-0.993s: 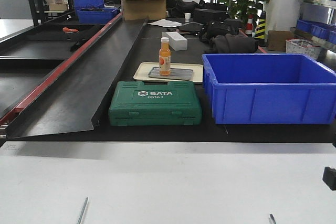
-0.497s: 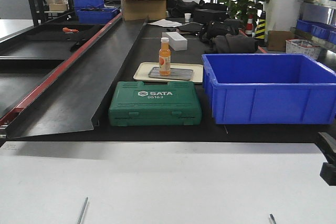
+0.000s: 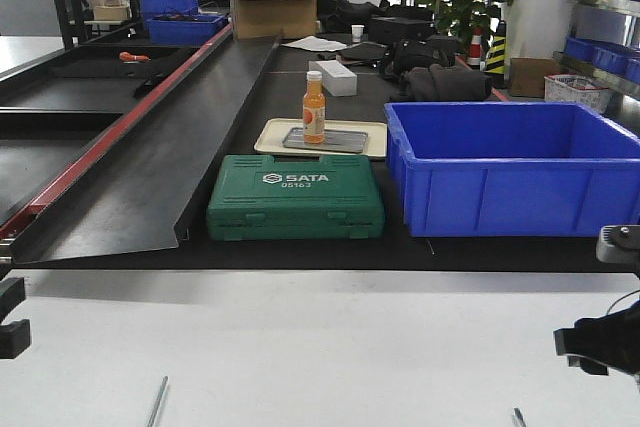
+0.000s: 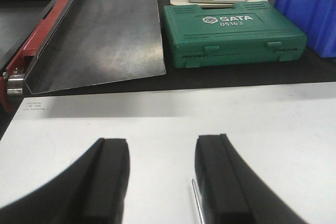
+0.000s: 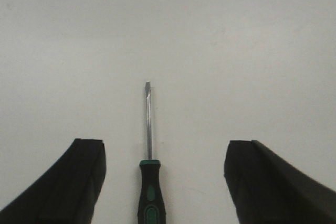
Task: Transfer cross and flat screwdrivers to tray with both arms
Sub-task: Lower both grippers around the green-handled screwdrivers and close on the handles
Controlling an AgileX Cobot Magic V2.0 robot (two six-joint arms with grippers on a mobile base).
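Flanking the screwdriver (image 5: 149, 171), the right fingers (image 5: 79, 182) leave room each side.

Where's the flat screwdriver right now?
In the right wrist view the flat screwdriver lies on the white table between the jaws of the open right gripper, tip pointing away from it; the front view shows only its tip, bottom right.

Workshop: conveyor chute (image 3: 150, 167), SATA tool case (image 3: 295, 197), blue bins (image 3: 515, 167).
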